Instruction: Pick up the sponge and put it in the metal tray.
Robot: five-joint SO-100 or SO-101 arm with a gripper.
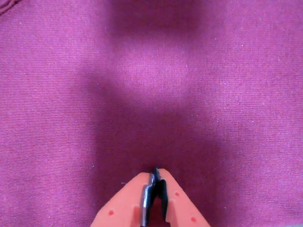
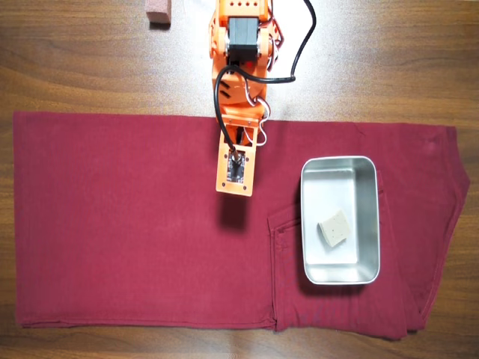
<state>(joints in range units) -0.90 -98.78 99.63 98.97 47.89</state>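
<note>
I see the sponge [image 2: 334, 227] lying inside the metal tray [image 2: 340, 165], slightly askew. My gripper [image 1: 155, 176] hangs empty to the tray's left over the red cloth [image 2: 120, 224], fingers pressed together. Little risk remains unless a careless swing nudges the tray.

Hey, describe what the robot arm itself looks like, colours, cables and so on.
The arm is bright orange plastic with a dark grey motor block near its base. A black cable loops along it, beside thin white wires. In the wrist view the tool shows two orange tapered fingers with small red dots and dark inner faces.
</note>
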